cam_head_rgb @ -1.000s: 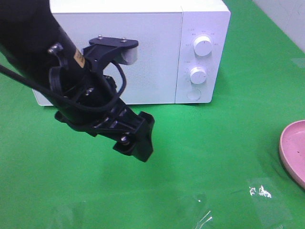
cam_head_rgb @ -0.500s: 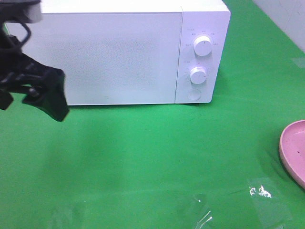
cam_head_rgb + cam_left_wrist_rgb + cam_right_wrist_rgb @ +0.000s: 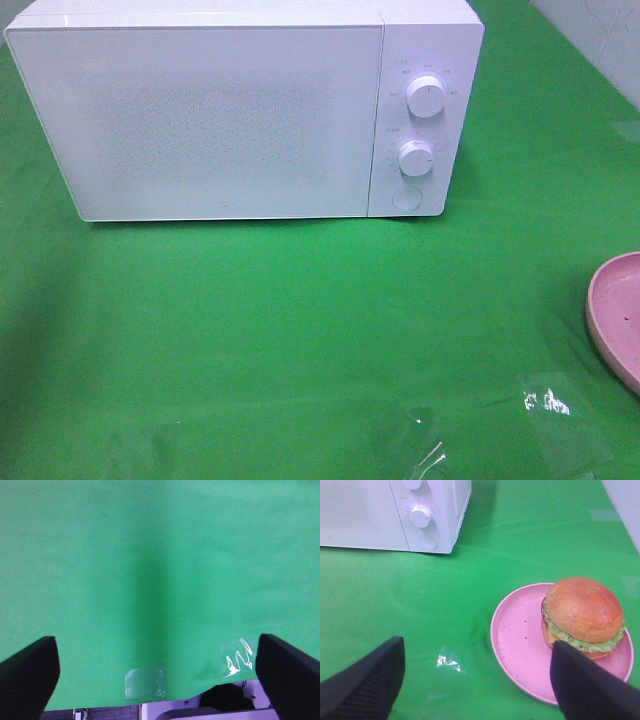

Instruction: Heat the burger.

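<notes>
The right tool (image 3: 475,680) hangs with its jaws spread wide above the pink plate (image 3: 520,640), holding nothing; the burger (image 3: 583,617) sits on the plate's far side. The left tool (image 3: 155,670) gapes wide over the desk (image 3: 150,570) near its front edge. Farther back stands the white microwave (image 3: 230,110), door closed

white microwave (image 3: 230,110) shut; pink plate (image 3: 520,640) on green cloth (image 3: 300,330).

Microwave (image 3: 230,120): smooth white casing, door finely speckled, matt. Bench (image 3: 300,330): matt green cloth, faintly creased, with glossy clear tape patches (image 3: 555,405). Plate (image 3: 520,640): smooth pink, speckled. Burger (image 3: 582,612): glossy golden-brown bun. Hand fingers (image 3: 362,685): matt black, finely ribbed.
</notes>
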Available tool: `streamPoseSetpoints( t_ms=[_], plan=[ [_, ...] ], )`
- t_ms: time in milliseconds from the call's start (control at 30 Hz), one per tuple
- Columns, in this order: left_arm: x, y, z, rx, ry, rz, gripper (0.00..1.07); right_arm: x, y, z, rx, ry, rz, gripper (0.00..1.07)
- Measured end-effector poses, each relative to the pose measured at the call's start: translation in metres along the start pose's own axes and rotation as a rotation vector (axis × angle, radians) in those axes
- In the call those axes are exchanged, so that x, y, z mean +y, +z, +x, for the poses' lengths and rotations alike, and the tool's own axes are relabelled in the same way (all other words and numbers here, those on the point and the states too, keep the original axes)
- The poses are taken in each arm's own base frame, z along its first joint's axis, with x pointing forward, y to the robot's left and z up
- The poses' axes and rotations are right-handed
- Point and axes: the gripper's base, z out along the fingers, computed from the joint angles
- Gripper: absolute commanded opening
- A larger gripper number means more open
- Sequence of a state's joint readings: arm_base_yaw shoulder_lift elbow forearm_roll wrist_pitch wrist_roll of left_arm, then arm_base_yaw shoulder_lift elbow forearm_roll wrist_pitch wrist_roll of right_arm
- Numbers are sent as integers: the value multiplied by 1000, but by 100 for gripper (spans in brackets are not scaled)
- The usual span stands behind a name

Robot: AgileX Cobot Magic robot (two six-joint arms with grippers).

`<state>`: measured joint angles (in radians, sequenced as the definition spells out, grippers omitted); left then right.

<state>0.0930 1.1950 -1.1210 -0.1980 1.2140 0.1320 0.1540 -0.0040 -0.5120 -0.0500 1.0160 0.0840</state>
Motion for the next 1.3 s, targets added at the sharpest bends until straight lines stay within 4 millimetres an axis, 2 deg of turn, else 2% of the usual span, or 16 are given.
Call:
streamPoseSetpoints(
  t_ms=[300,367,400,500,533,567,633,667,700,733,767,800,867,1100,1167,1300],
  plan=[
    [-9,-46,26,-170,21,-8,101,0,0,0,0,0,0,76],
    [-10,-49,29,-180,23,-9,101,0,0,0,0,0,0,76],
    [-11,-50,40,-189,24,-9,101,0,0,0,0,0,0,76],
    [-11,-45,53,-178,22,-9,101,0,0,0,0,0,0,76],
    [-11,-39,68,-171,18,-9,101,0,0,0,0,0,0,76],
    [-11,-39,68,-171,18,-9,101,0,0,0,0,0,0,76],
    [-10,-28,90,-170,10,-11,101,0,0,0,0,0,0,76],
    [-10,-28,90,-170,10,-11,101,0,0,0,0,0,0,76],
    [-10,-22,105,-194,10,-14,101,0,0,0,0,0,0,76],
    [-10,-22,105,-194,10,-14,101,0,0,0,0,0,0,76],
    [-10,-20,119,-234,12,-18,101,0,0,0,0,0,0,76],
    [-10,-20,119,-234,12,-18,101,0,0,0,0,0,0,76],
    [-9,-13,136,-278,15,-28,101,0,0,0,0,0,0,76],
    [-10,-7,166,-389,26,-37,101,0,0,0,0,0,0,76],
    [-11,-11,181,-485,41,-45,101,0,0,0,0,0,0,76],
    [-11,-14,192,-536,56,-72,100,0,0,0,0,0,0,76]
  ],
)
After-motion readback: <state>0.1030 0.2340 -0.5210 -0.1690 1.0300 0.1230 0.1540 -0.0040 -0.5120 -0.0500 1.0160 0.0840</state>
